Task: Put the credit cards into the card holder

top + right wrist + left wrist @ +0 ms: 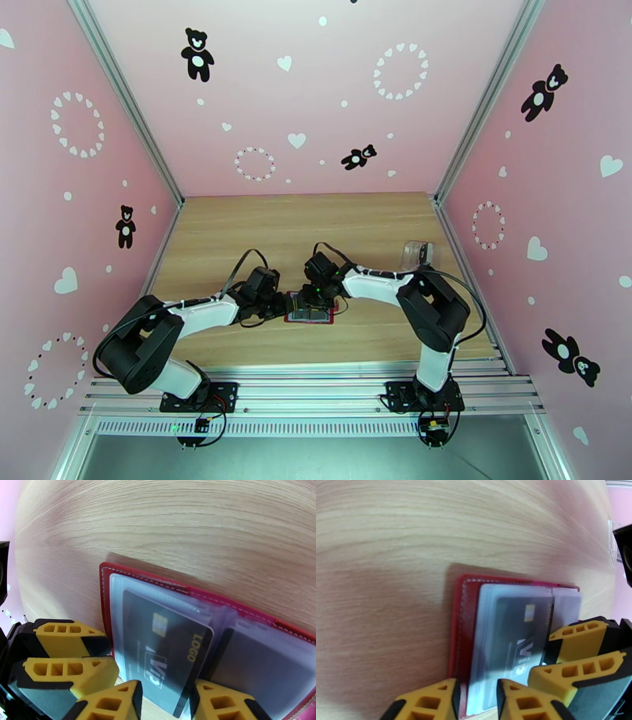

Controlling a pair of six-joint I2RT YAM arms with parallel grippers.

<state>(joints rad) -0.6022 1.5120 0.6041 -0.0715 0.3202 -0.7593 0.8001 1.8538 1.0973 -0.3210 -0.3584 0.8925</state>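
Nearest the arm bases, the left gripper (476, 685) sits at the left edge of the card holder (146, 580). Its fingers are part-way apart and straddle the red border and the first clear sleeves. I cannot tell whether they clamp that edge or merely rest on it. Just beside it, the right gripper (166, 685) comes in over the holder from the right side, its fingers also apart. The near short end of a dark credit card (166, 645) runs into the gap between them. Whether the pads bear on the card is not clear, since the end is hidden between the tips. The card's long axis points straight away from those fingers and across the open holder, chip end farthest. That far end looks hazed, as if already under a clear sleeve. I judge the insertion half done, with the right arm better placed to push along that axis while the left steadies the holder. A second card (256, 665) lies in the neighbouring pocket, to the right of the first. The holder lies open and flat on the wooden table (177, 527). Beyond the holder and to its right, well apart, stands a clear plastic box (416, 254).
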